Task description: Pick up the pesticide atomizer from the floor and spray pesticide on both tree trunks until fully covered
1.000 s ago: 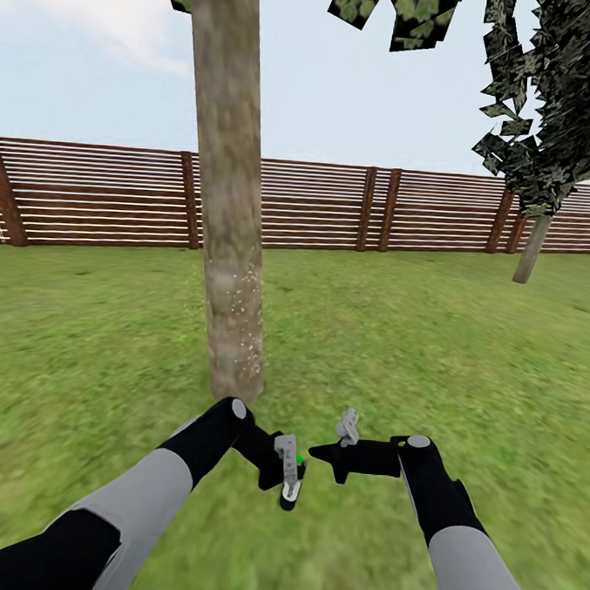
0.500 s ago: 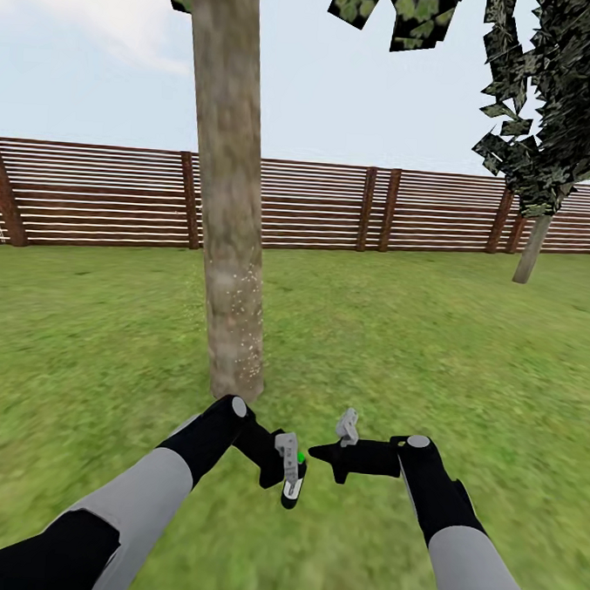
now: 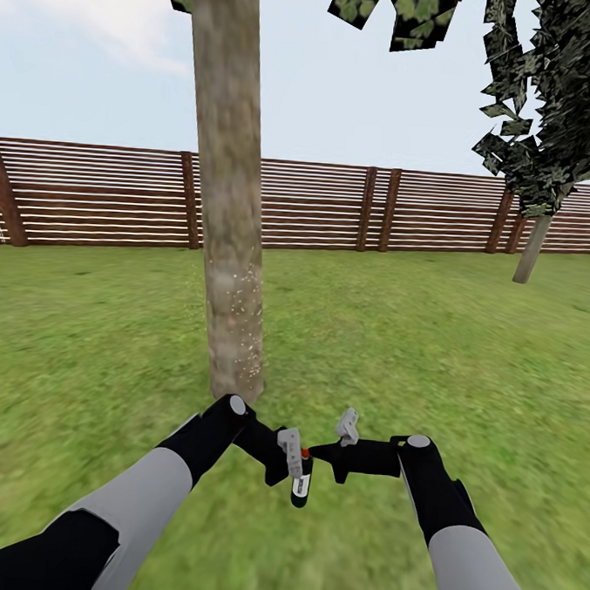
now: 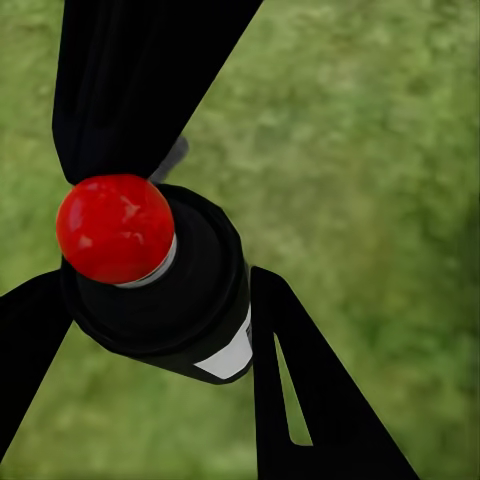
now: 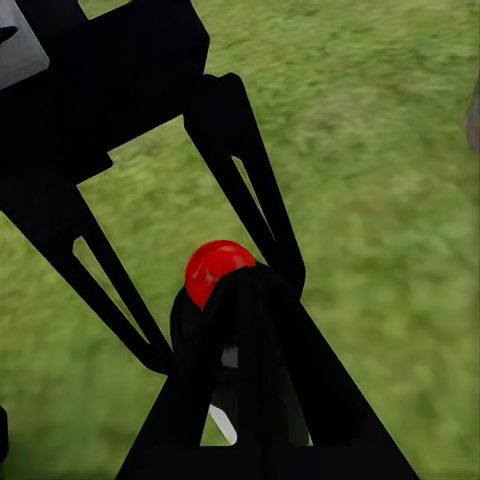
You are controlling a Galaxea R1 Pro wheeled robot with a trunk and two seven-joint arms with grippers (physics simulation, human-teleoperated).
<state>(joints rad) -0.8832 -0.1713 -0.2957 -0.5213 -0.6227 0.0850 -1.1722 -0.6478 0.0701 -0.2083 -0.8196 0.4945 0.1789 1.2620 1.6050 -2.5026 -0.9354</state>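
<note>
Head view: both arms reach forward over the lawn [image 3: 432, 338] at the foot of a thick mottled trunk [image 3: 229, 239], which rises just beyond the left arm. The left hand [image 3: 295, 470] is clamped on the atomizer [image 3: 301, 486], a dark bottle with a white label and a red dot at its top, hanging below the hand over the grass. The right hand [image 3: 320, 452] points at it from the side, its tip right beside the red dot.

In the left wrist view, the atomizer [image 4: 160, 275] sits between the black fingers [image 4: 300, 390], red cap toward the camera.

In the right wrist view, one dark finger [image 5: 255, 380] covers most of the bottle [image 5: 215, 270]; whether the right hand is apart or together I cannot tell.

A slatted fence [image 3: 335, 206] rings the grass, with a second tree [image 3: 534, 244] near it at the right.
</note>
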